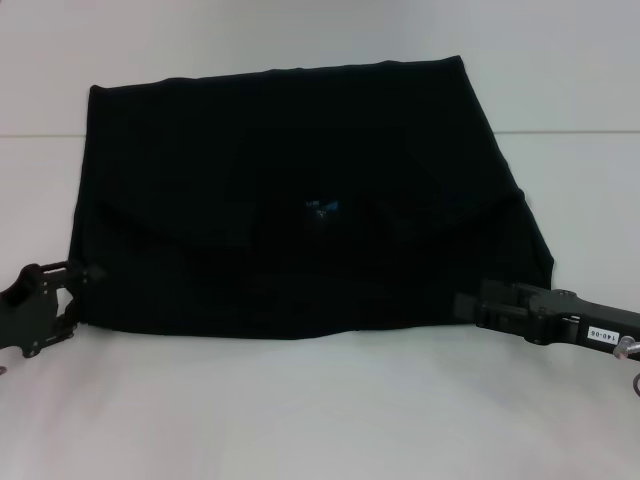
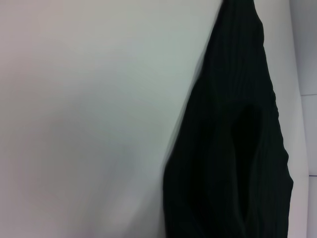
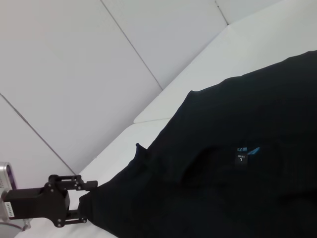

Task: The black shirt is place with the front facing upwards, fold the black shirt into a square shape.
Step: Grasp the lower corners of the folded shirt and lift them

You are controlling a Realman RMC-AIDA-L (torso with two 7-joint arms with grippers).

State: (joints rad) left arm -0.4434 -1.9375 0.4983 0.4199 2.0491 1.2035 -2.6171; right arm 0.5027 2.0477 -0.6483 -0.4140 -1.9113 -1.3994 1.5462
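The black shirt [image 1: 300,200] lay spread across the white desk [image 1: 320,420], already partly folded: an upper layer seemed doubled over onto the body, with a fold edge running across the middle and the small blue neck label [image 1: 320,208] showing near the centre. No lettering was visible except on the neck label, so the printed front was probably tucked inside or facing down. Outline was a wide trapezoid, not yet square, so I'd judge the task about midway.

Left pincer [image 1: 82,275] sat at the shirt's near left corner, right pincer [image 1: 462,305] at the near right edge, both low at desk height. Placement looked deliberate: one on each near corner lets the two arms lift the near hem together and carry it over evenly without skewing the cloth.

In the right wrist view the left pincer [image 3: 83,201] had its fingers wide apart with the shirt's corner [image 3: 91,198] between them, so it read as not yet clenched on the fabric. For the right pincer the tip met the cloth edge in the head view, but I could not tell if it was gripping or just touching. Left wrist view showed only a bunched ridge of shirt [image 2: 233,148] against the desk, no fingers
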